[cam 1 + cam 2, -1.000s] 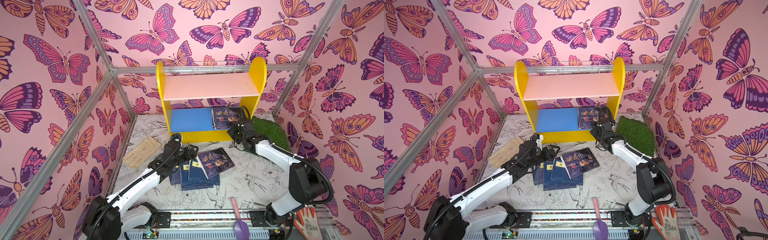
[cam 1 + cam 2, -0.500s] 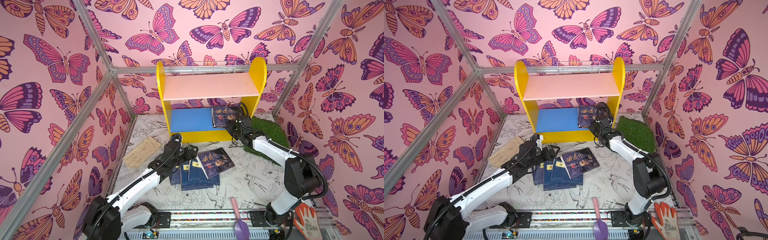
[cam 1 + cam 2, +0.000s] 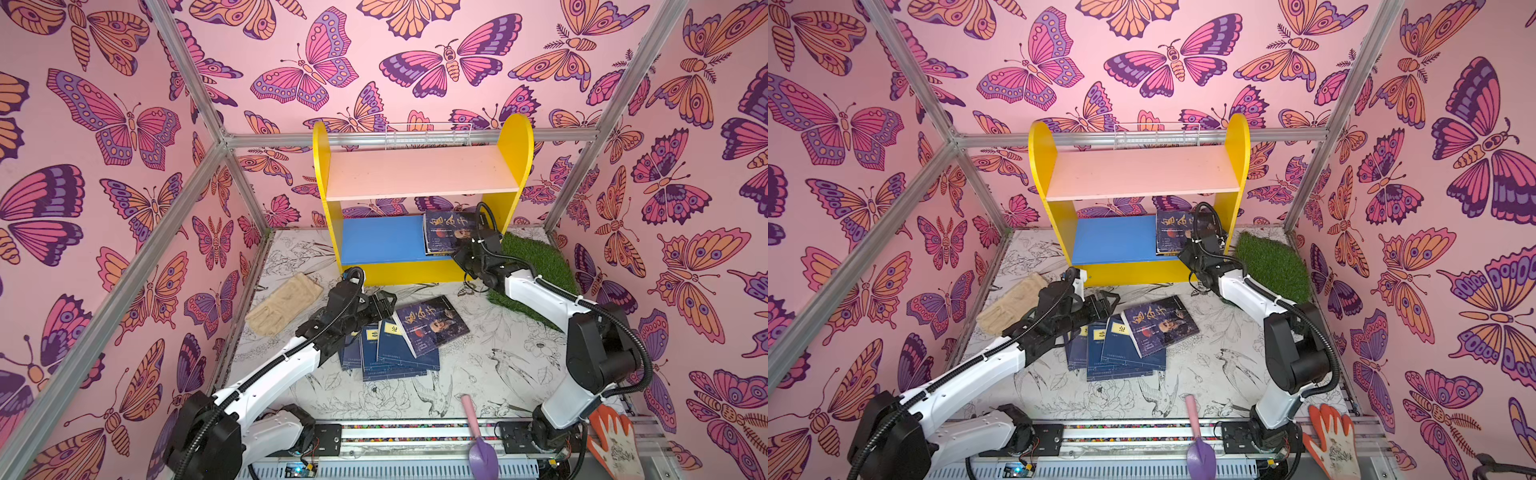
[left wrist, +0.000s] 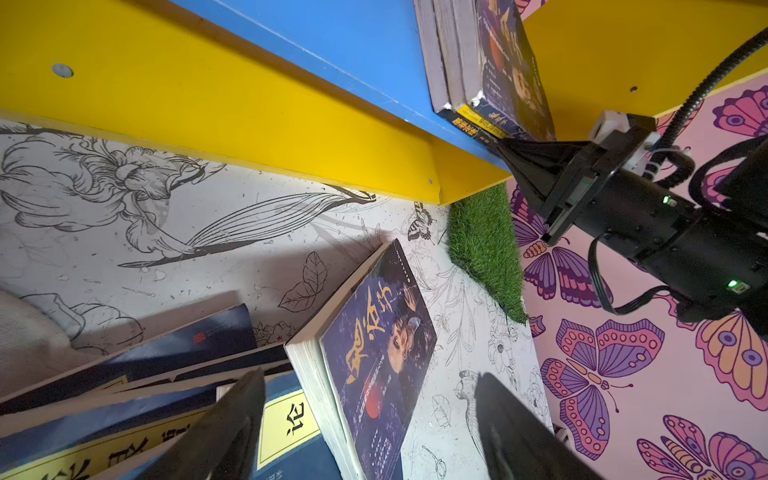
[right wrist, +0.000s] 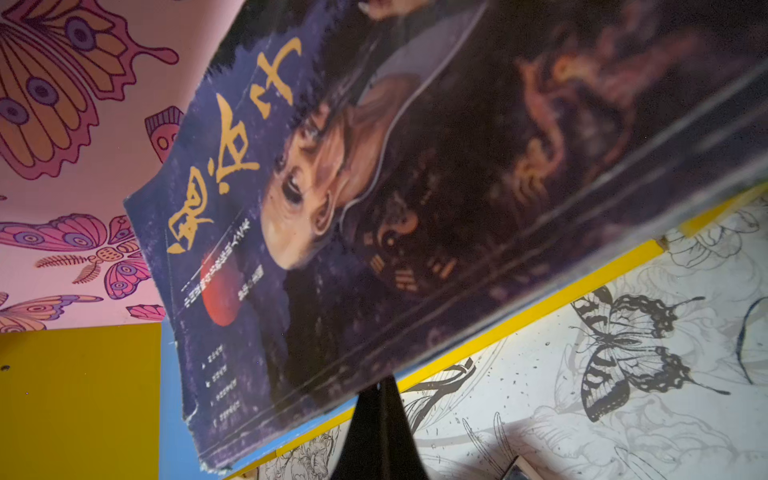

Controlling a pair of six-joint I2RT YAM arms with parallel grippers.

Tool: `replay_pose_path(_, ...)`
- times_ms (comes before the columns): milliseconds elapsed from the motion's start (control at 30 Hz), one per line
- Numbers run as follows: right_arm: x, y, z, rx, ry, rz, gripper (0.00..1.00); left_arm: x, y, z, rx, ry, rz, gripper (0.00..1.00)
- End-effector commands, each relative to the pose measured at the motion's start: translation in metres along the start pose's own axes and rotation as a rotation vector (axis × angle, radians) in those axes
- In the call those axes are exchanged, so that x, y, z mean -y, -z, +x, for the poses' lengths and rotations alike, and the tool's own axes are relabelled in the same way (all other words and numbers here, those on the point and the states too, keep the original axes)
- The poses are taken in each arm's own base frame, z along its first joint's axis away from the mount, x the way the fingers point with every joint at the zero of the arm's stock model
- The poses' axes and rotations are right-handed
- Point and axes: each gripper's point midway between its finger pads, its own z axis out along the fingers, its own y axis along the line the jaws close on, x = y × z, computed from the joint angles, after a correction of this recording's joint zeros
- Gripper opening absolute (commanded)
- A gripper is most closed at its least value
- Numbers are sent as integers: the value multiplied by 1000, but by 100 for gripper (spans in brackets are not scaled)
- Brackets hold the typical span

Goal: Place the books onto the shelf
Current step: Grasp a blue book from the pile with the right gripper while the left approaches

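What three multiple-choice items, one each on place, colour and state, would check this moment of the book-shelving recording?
1. Where do the shelved books rest?
A. pink upper board
B. blue lower board
C. grass mat

2. What colour are the sides of the shelf?
A. yellow
B. green
C. white

3. How is the left hand?
A. shut on a book
B. shut, empty
C. open above the pile

Key: 1 B, they sit at the blue board's right end; 2 A, both round-topped sides are yellow; 3 C, its jaws stand apart over the pile, gripping nothing.
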Motion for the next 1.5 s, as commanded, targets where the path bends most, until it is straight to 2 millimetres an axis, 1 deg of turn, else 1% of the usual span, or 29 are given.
replay_pose_path(0,-5,27,1,-11,73,-64,8,-4,-3,7,-34,-28,-27,81)
replay_pose_path(33,-2,38,8,-34,97,-85,13,-5,-4,9,-39,-31,-34,81)
replay_pose_path(100,9,52,26,-96,142,-107,24,-7,-8,13,-55,-38,-49,81)
replay_pose_path(133,19,59,40,-145,166,-109,31,-8,-10,14,-65,-43,-55,81)
replay_pose_path(167,25,67,52,-195,186,-125,36,-7,-13,16,-75,-48,-58,81)
replay_pose_path(267,50,91,100,-384,250,-179,49,-5,-22,20,-102,-72,-66,82)
replay_pose_path(300,58,99,118,-459,270,-204,52,-10,-32,27,-132,-79,-89,82)
replay_pose_path(367,75,112,149,-600,280,-237,59,-10,-42,27,-152,-95,-99,82)
replay_pose_path(433,86,122,175,-726,259,-276,62,-9,-54,26,-173,-123,-111,82)
replay_pose_path(500,95,126,194,-821,217,-296,64,-11,-69,25,-195,-149,-133,82)
replay_pose_path(567,103,125,207,-877,181,-305,65,-13,-82,26,-222,-173,-158,82)
replay_pose_path(633,110,120,215,-913,166,-297,66,-16,-94,29,-248,-192,-180,81)
replay_pose_path(667,113,117,218,-931,161,-289,66,-19,-100,31,-259,-204,-193,80)
replay_pose_path(767,120,107,226,-974,132,-265,65,-24,-111,41,-291,-230,-225,75)
replay_pose_path(867,126,94,229,-966,106,-247,63,-30,-115,55,-325,-247,-246,69)
replay_pose_path(933,125,86,227,-938,91,-255,61,-34,-115,65,-346,-252,-254,64)
replay_pose_path(1000,121,79,222,-902,76,-270,60,-37,-115,74,-368,-253,-257,62)
replay_pose_path(1067,116,74,214,-850,64,-289,59,-41,-116,81,-388,-248,-264,60)
replay_pose_path(1200,103,66,196,-720,43,-336,56,-47,-117,95,-426,-245,-272,59)
replay_pose_path(1267,100,64,186,-653,34,-353,53,-49,-117,98,-432,-244,-276,59)
replay_pose_path(1300,90,69,177,-606,38,-389,50,-49,-117,99,-436,-247,-274,59)
replay_pose_path(1400,81,70,161,-512,45,-413,43,-48,-117,101,-442,-251,-268,58)
replay_pose_path(1467,73,73,154,-485,61,-440,33,-47,-118,100,-442,-256,-263,59)
